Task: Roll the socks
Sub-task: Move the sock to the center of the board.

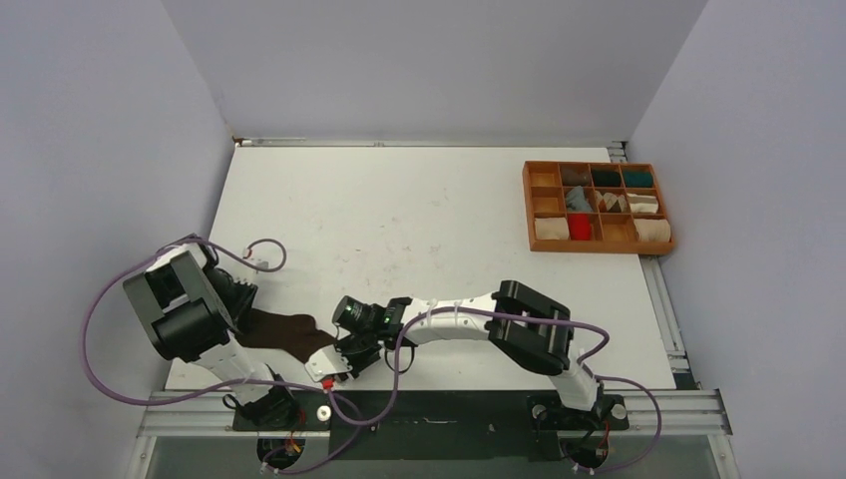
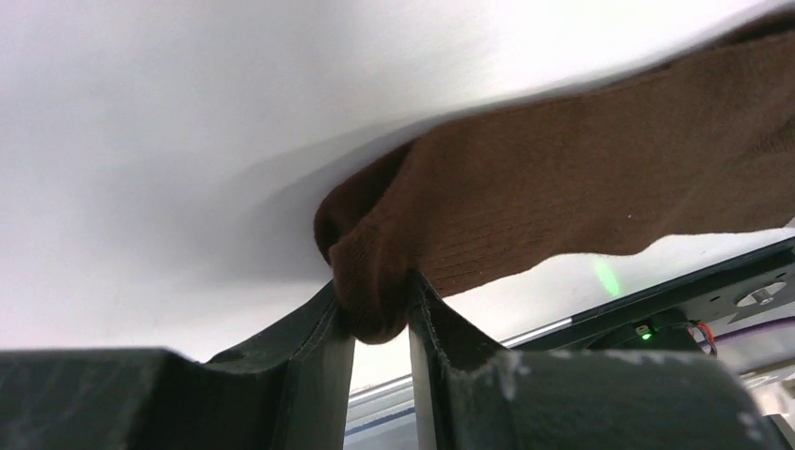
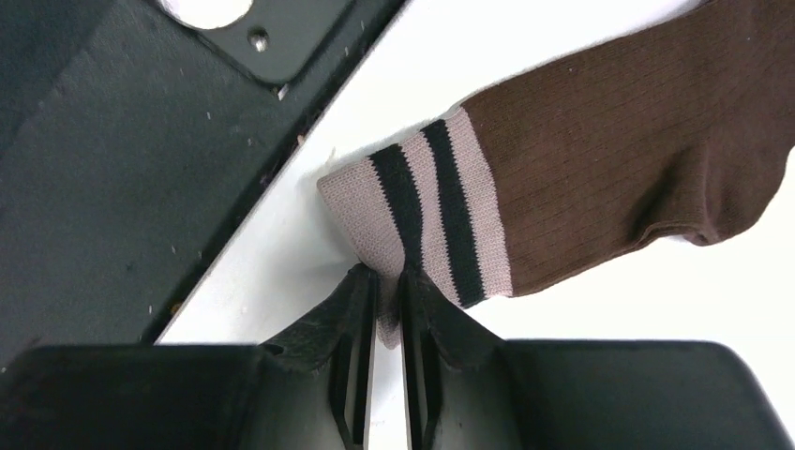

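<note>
One white table (image 1: 419,220), grey walls (image 1: 90,130); brown sock (image 1: 289,334) near edge

On table (image 1: 399,220): brown sock (image 1: 289,334), wooden tray (image 1: 528,205)

You have the sock (image 1: 284,332) lying on the table (image 1: 419,220) by its near left edge, left end in the left gripper (image 2: 380,300), right end in the right gripper (image 3: 386,281). The tray (image 1: 527,205) sits far right.

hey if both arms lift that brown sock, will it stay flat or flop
Probably flops: the brown sock is thin ribbed knit, wrinkled near its heel. Likely sags between the left gripper, pinching the toe, and the right gripper, pinching the striped cuff. Seems light.
</note>
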`<state>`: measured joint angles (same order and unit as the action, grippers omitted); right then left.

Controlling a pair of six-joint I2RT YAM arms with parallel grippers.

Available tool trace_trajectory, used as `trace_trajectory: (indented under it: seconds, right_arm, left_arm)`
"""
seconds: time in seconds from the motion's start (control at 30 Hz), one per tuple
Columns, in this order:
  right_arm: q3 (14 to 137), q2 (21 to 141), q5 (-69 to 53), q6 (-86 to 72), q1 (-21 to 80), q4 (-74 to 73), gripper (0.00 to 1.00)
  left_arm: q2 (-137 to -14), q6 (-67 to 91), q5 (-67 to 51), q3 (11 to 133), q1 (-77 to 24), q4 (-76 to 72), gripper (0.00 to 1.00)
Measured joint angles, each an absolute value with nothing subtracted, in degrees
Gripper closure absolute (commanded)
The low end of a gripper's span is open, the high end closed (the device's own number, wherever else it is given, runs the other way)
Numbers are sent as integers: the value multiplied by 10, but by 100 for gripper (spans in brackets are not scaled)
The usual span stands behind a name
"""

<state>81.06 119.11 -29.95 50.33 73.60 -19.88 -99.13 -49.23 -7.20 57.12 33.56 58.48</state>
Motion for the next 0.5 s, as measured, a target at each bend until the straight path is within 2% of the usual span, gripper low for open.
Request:
trace_trajectory:
  seconds: [0.1, 0.2, 0.37, 0.5]
  right_arm:
    - [767, 1165, -294, 470, 721, -170, 88]
    - [697, 1119, -281, 430, 696, -139, 88]
    - [583, 1040, -235, 344, 676, -83, 88]
    - [511, 992, -185, 261, 684, -31, 86]
  left_arm:
    - [-994, -477, -74, 575, 265, 584, 79]
    - [-1024, -451, -77, 617, 150, 582, 80]
    - [-1152, -407, -74, 812, -58, 572, 76]
    - [-1250, -397, -67, 972, -183, 573, 75]
